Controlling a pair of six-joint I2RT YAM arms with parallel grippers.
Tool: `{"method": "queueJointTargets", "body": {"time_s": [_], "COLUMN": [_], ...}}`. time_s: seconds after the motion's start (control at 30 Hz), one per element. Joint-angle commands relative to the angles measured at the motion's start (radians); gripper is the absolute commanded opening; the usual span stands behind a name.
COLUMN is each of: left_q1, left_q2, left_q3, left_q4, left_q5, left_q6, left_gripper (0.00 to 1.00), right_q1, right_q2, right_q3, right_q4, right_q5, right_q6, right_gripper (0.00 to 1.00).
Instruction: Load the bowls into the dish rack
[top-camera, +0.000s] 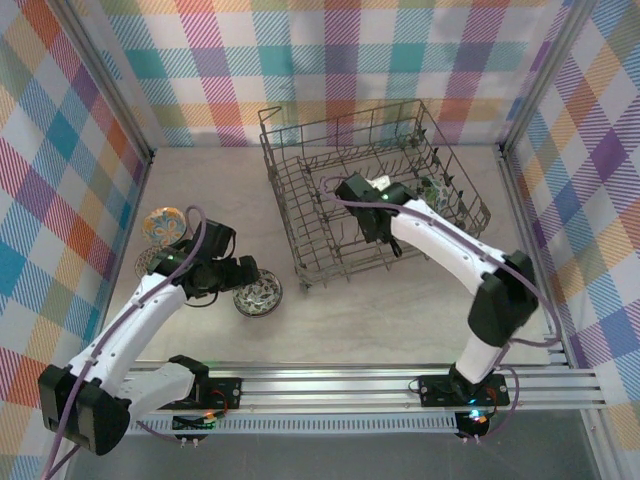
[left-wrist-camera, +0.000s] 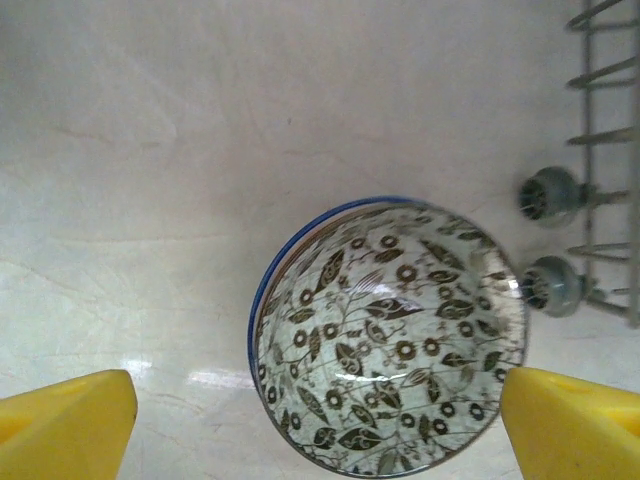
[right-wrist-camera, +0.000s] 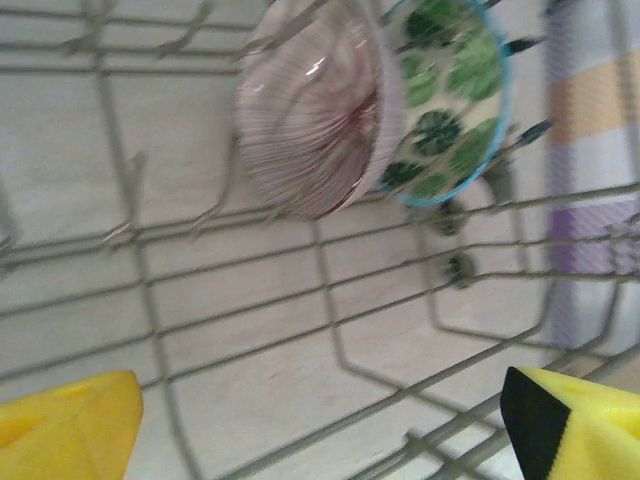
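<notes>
The left gripper (left-wrist-camera: 320, 425) has jaws spread wide, the grey floral bowl (left-wrist-camera: 390, 335) below them; the right gripper (right-wrist-camera: 320, 420), jaws spread and empty, is above the dish rack (top-camera: 285, 175).

The dark floral bowl (left-wrist-camera: 390, 335) was glazed ceramic, glossy with bright glints. The pink striped bowl (right-wrist-camera: 310, 110) and green-leaf bowl (right-wrist-camera: 450, 90) shone likewise. The dish rack (top-camera: 300, 220) was dull grey wire metal. The table (left-wrist-camera: 200, 150) looked smooth, marbled, faintly sheened.
</notes>
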Motion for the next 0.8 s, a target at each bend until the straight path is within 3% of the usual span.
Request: {"method": "queueJointTargets", "body": {"time_s": [0.0,0.17,0.47,0.77], "left_q1": [0.014,0.015,0.019,0.019], "left_q2": [0.023,0.079,0.123,0.123], "left_q3": [-0.037,-0.059,-0.117,-0.136], "left_q4": [0.02,0.045,0.064,0.1], "left_q5": [0.007,0.031,0.022,0.062], "left_q6": [-0.052,-0.052,-0.034,-0.032], "left_gripper": [0.89,0.73,0.62,0.53], "right_q1": [0.012,0.012,0.028,0.055], "right_q2": [-0.113,-0.151,-0.182,-0.13], "right_q3": [-0.068,-0.094,-0.19,-0.172], "right_q4": [0.11,0.08,0.113,0.097], "right_q5": [-0.202,-0.221,-0.268,-0.26], "right_q6": [-0.022,0.004,0.082,0.078], "right_gripper": [0.93,0.92,0.93,0.93]}}
